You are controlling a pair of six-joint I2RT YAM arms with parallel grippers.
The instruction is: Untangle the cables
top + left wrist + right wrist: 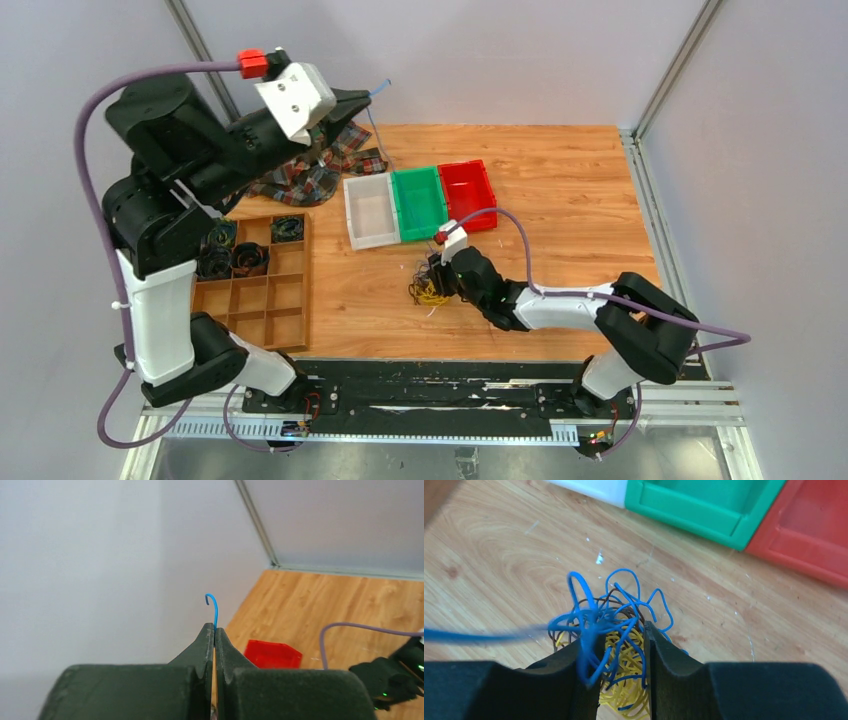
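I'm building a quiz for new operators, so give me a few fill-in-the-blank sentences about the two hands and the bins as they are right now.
1. The left hand is shut on a thin ___ wire.
2. The right hand straddles the cables, a bunch of blue, dark and ___ strands.
3. The green bin stands between the white bin and the ___ one.
Missing: blue; yellow; red.

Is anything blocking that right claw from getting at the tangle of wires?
Nothing visible does. The right gripper straddles the cables, with blue and yellow strands lying between its partly closed jaws.
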